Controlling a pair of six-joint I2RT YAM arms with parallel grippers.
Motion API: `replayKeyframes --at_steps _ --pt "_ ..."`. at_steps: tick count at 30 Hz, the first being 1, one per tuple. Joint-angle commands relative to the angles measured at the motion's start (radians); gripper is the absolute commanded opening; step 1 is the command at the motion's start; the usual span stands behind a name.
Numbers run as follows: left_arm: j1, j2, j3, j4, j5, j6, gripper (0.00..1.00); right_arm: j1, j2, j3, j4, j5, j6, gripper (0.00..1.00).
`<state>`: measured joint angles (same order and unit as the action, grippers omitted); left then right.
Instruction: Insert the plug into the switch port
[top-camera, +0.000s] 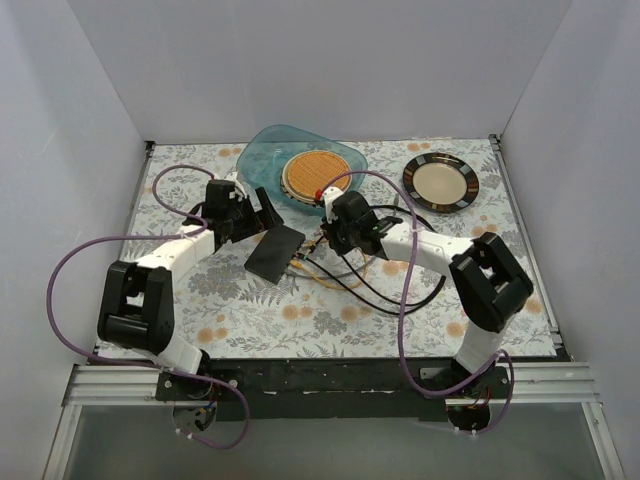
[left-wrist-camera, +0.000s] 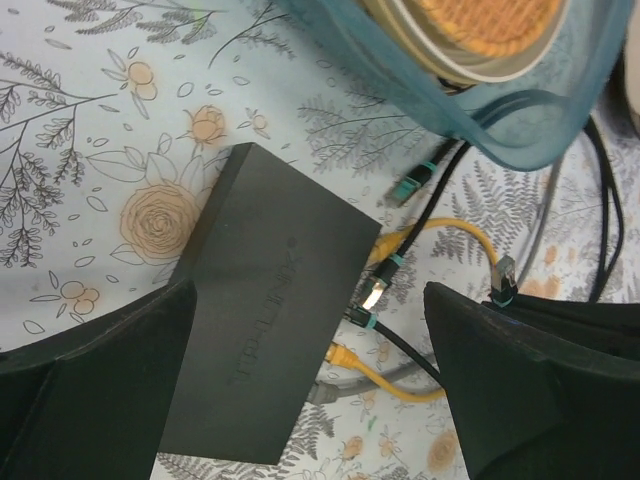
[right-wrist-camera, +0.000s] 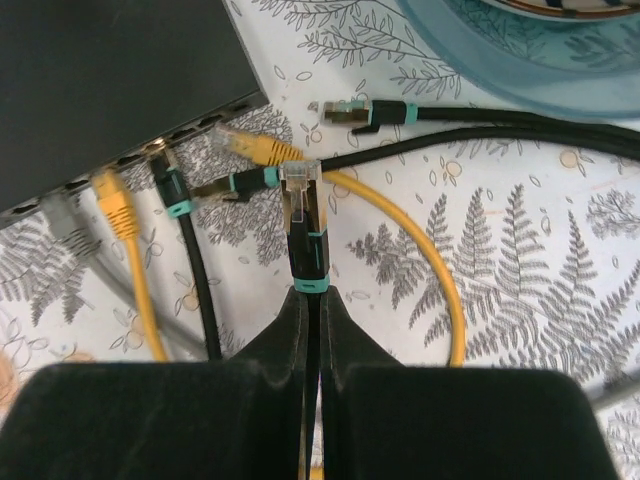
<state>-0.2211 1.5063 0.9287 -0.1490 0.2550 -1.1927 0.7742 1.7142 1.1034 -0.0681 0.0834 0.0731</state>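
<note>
From above, the switch (top-camera: 275, 252) lies flat on the flowered surface (top-camera: 250, 310), mid-way between the two arms. The left fingers (top-camera: 264, 213) hang at its far edge and the right fingers (top-camera: 328, 238) sit just beside its right side, among a tangle of cables (top-camera: 370, 280). A blue dish (top-camera: 262, 160) and a dark-rimmed plate (top-camera: 440, 183) lie further back.

From the left wrist, the left fingers are spread wide, one on either side of the switch. They grip nothing. Whether they touch the box I cannot tell.

From the right wrist, the right fingers are pinched tight on the black cable just behind the plug (right-wrist-camera: 303, 205). The plug points away from them, held off the surface and apart from the switch at upper left. A grey lead (right-wrist-camera: 60, 222), a yellow lead (right-wrist-camera: 115, 205) and a black lead (right-wrist-camera: 170, 185) sit at the port edge.

So the pick-up looks done. What is left is to turn the plug toward a free port, line it up and push it home.
</note>
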Motion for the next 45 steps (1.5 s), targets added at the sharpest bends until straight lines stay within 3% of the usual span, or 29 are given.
replayKeyframes --at_steps 1,20,27,40,45 --pt "0.009 0.052 0.021 0.022 -0.045 0.033 0.98 -0.019 0.088 0.148 -0.041 -0.120 -0.070 0.01" --pt "0.051 0.132 0.010 0.060 -0.083 0.054 0.98 -0.082 0.392 0.409 -0.056 -0.186 -0.081 0.01" --pt "0.054 0.135 0.012 0.063 -0.071 0.050 0.98 -0.084 0.357 0.267 -0.073 -0.175 -0.099 0.01" --pt "0.055 0.141 0.012 0.063 -0.042 0.047 0.98 -0.082 0.107 -0.092 -0.174 -0.059 -0.029 0.01" --pt "0.057 0.149 0.006 0.077 -0.031 0.044 0.98 -0.070 0.044 -0.114 -0.162 -0.073 -0.056 0.01"
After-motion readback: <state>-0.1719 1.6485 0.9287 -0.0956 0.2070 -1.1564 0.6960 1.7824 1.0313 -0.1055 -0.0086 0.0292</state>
